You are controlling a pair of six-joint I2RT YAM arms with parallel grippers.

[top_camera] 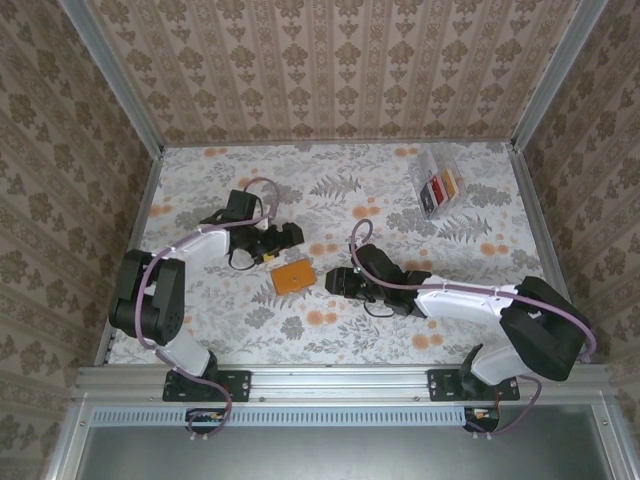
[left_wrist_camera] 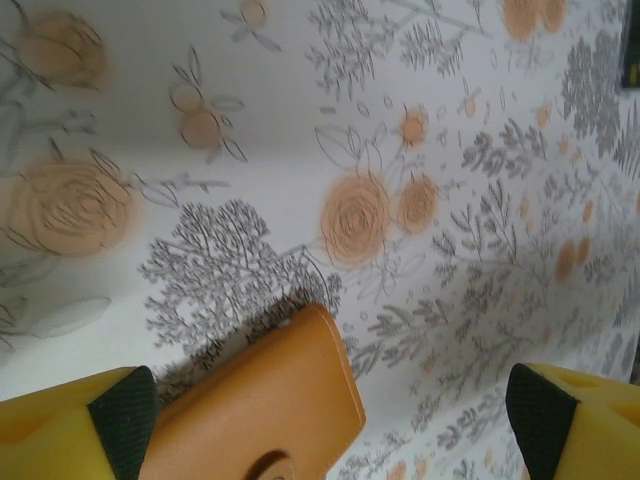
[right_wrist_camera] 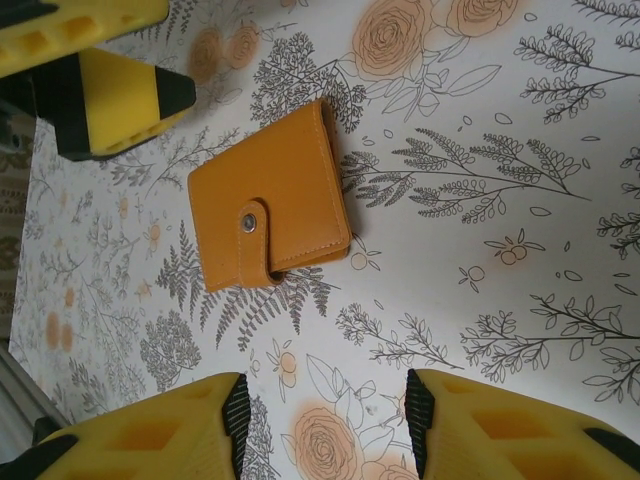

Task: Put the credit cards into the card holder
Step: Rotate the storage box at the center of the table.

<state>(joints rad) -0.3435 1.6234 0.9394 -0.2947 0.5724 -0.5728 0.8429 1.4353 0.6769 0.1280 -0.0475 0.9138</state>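
Card holder (right_wrist_camera: 270, 205) snapped shut, slots hidden; left gripper fingers spread wide, right gripper fingers half open; credit cards (top_camera: 441, 186) blurry inside clear box (top_camera: 424, 168).

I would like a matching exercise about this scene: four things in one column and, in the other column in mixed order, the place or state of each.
Things
1. holder
2. cards
3. left gripper
4. right gripper

Places and states, as seen from the top camera
a. open, just right of the holder
b. inside the clear box, far right
c. snapped shut, lying flat
d. open, on the far side of the holder

Pairs: 1-c, 2-b, 3-d, 4-a
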